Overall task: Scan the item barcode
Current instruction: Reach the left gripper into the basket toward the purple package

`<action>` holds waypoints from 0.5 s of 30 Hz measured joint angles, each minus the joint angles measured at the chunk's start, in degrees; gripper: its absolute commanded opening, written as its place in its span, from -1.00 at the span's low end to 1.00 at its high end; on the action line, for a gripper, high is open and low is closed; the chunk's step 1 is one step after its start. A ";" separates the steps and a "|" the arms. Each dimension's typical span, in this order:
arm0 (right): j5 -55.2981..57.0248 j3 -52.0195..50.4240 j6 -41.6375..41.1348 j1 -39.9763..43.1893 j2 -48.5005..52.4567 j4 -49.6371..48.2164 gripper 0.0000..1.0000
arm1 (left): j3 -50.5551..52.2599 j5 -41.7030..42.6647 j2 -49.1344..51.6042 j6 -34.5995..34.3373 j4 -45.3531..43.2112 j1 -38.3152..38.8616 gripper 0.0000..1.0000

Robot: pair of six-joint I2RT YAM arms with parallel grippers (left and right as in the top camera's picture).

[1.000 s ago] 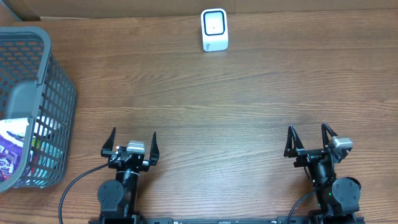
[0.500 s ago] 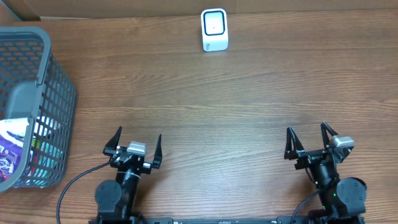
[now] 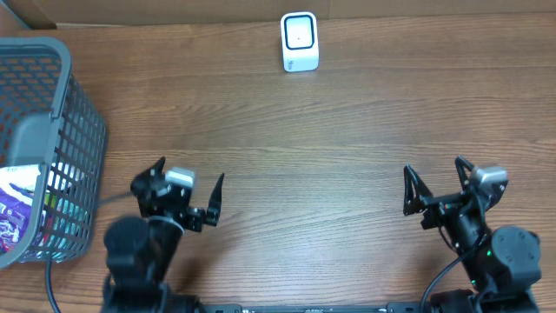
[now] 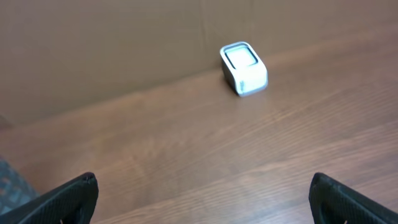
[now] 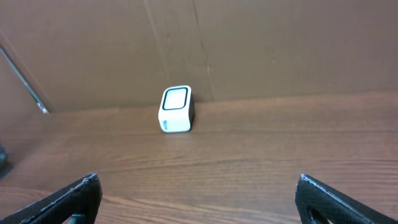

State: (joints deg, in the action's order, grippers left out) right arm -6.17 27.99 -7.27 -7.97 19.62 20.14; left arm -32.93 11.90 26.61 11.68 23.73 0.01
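One white scanner [image 3: 300,41] is standing upright at the far edge of the wooden desk [image 3: 347,130], its dark-framed window facing up and forward. Just behind the scanner a brown cardboard wall [image 5: 280,43] is closing off the back of the desk. Between the scanner and both arms only bare wood is showing, so nothing is blocking the way to it.

Well apart from the scanner, to its left and nearer the arms, one grey mesh basket [image 3: 61,130] is sitting at the desk's edge, partly cut off by the overhead picture. Inside the basket, packets [image 3: 19,202] are lying against the near wall: one purple-and-white one, and something green showing through the mesh beside it. How many more are lying in there cannot be told, nor which one is carrying the barcode.

Two hands are hovering on the near side of the desk, both far from the scanner. The left hand [image 3: 188,178] is sitting left of the scanner's line, close to the basket, with its fingers spread wide and gripping nothing. The right hand [image 3: 433,178] is sitting right of that line, also spread wide and empty.
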 measured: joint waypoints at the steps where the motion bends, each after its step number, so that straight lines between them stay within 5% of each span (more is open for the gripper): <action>1: -0.07 2.01 0.00 0.00 1.55 1.55 1.00 | -3.45 0.48 3.39 -0.17 2.54 0.00 1.00; 10: -1.40 22.80 0.04 0.00 20.17 19.43 1.00 | -42.53 7.28 33.94 -0.85 33.14 -0.02 0.99; 15: -5.79 34.40 0.02 0.00 31.54 26.67 1.00 | -59.41 11.32 45.22 -1.07 42.03 0.00 0.99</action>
State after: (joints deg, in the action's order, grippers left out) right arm -11.97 62.39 -7.25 -7.97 51.16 46.81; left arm -92.33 23.22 71.83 10.61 65.76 0.01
